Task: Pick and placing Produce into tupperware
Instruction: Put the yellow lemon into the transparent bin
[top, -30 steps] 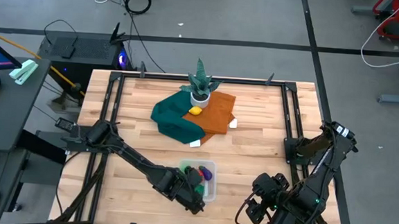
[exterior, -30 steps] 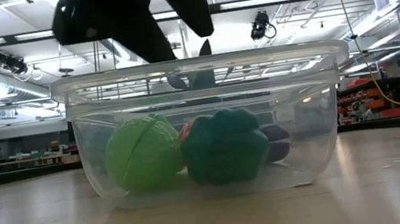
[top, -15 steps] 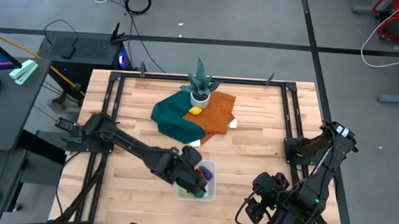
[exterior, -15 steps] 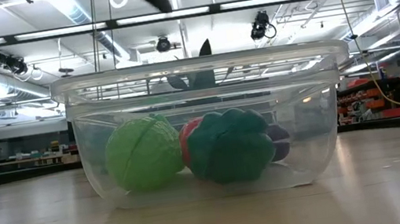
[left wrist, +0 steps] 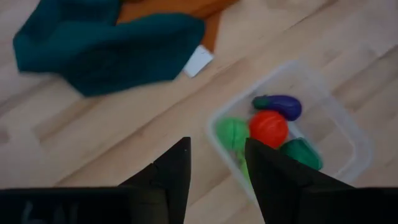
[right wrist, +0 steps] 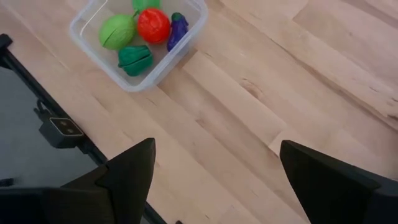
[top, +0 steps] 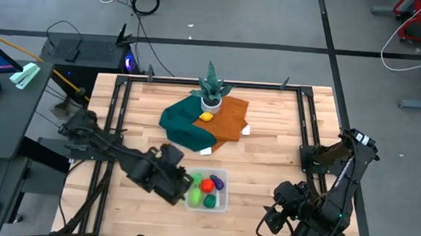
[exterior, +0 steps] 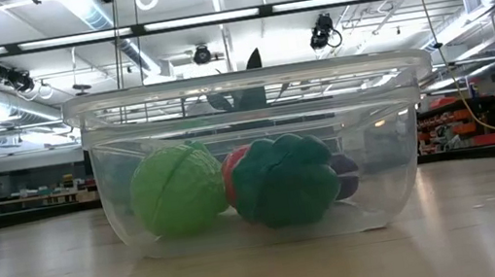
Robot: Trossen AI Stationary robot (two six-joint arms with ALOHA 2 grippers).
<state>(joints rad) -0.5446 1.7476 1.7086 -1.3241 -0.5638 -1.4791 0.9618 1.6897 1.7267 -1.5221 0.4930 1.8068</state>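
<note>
Clear tupperware tub on the counter, holding red tomato, purple eggplant and green pieces. Yellow lemon beyond the tub, on orange cloth. Left hand empty, spread, beside the tub. Right hand spread, well apart.
</note>
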